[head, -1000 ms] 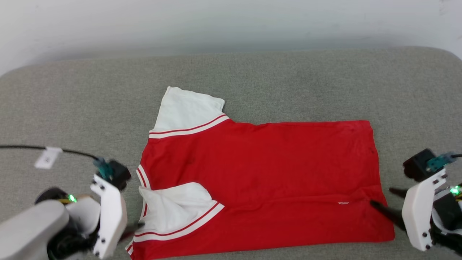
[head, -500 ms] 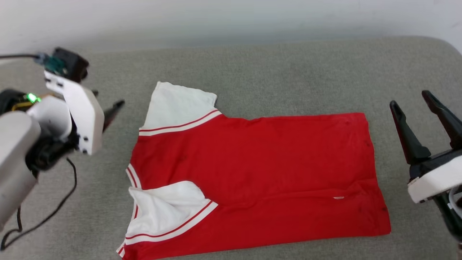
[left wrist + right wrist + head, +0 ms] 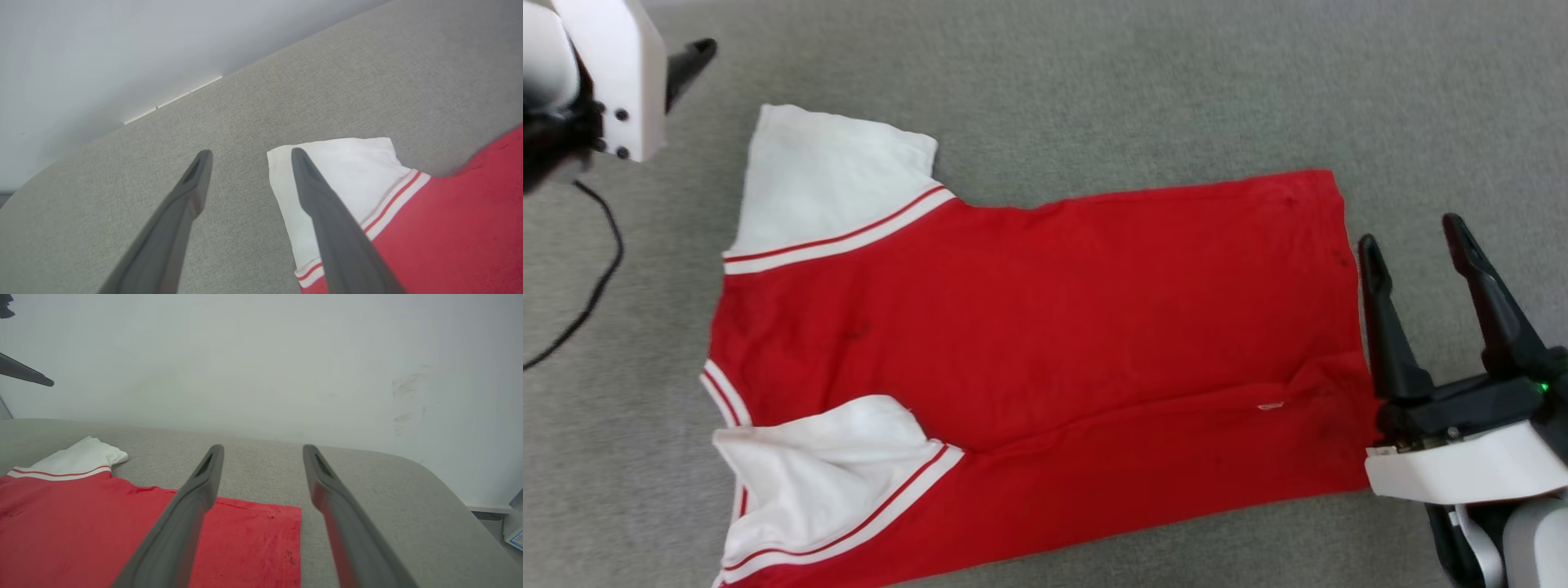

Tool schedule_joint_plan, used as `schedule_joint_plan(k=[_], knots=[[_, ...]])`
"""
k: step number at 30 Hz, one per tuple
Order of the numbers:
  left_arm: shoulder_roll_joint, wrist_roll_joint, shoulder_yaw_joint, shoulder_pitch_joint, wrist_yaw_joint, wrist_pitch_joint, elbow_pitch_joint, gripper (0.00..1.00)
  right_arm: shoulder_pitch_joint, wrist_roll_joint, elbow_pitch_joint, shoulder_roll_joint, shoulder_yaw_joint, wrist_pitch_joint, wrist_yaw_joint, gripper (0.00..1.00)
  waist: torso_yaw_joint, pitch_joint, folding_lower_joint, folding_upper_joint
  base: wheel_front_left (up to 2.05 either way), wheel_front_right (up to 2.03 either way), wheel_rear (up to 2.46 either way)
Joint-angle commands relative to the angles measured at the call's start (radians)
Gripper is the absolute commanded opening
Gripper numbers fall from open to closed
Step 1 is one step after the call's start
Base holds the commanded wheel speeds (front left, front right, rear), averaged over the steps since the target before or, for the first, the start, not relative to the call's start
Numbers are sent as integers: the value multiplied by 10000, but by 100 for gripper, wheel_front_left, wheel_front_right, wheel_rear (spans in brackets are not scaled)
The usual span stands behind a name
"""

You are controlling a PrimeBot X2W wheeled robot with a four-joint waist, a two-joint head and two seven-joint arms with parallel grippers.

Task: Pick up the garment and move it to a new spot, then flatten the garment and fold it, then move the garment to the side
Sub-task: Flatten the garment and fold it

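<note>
Head view: garment (image 3: 1045, 327) lies flat on grey cushion (image 3: 1135, 73), near sleeve (image 3: 825, 465) folded inward; right gripper (image 3: 1411, 231) released, empty, just beside hem (image 3: 1339, 286); left wrist view: left gripper (image 3: 251, 152) spread, empty, one finger over far sleeve (image 3: 339, 171); right wrist view: fingers (image 3: 192, 506) parted above hem.

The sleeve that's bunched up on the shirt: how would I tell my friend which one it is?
Find the grey cushioned surface, where a red T-shirt lies. It has two white sleeves at one end. Yours is the near sleeve, closest to the robot and rumpled back over the red cloth, while the far sleeve sticks out flat onto the grey.
</note>
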Motion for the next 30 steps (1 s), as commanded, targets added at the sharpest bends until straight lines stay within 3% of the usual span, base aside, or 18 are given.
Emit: schedule_joint_plan(k=[1, 8, 16, 17, 18, 25, 30], knots=[[14, -65, -98, -88, -81, 323, 171, 100, -171, -90, 30, 57, 72, -53, -8, 100, -523, 675, -1, -1, 0, 0, 0], [168, -286, -564, -1229, -341, 3021, 567, 100, -975, -182, 401, 82, 507, -290, -8, 100, -1208, 1725, -1, -1, 0, 0, 0], [443, -324, -1286, -992, -459, 4458, 567, 100, -1390, -137, 892, 5, 683, -528, -8, 100, -1477, 2256, -1, -1, 0, 0, 0], [443, -387, -1314, -905, -474, 4461, 542, 24, -1409, -128, 950, -20, 644, -534, -8, 100, -1460, 2252, -1, -1, 0, 0, 0], [419, -454, -1326, -816, -466, 4453, 507, 0, -1443, -110, 994, -45, 594, -538, -8, 100, -1426, 2228, -1, -1, 0, 0, 0], [414, -367, -1380, -850, -561, 3920, 82, 0, -1754, -216, 1025, -381, -32, 13, -10, 100, -985, 1566, -1, -1, 0, 0, 0], [186, -378, -1436, -959, -565, 3240, -474, 0, -2334, -123, 610, -1044, -535, 949, -8, 100, -468, 910, -1, -1, 0, 0, 0]])
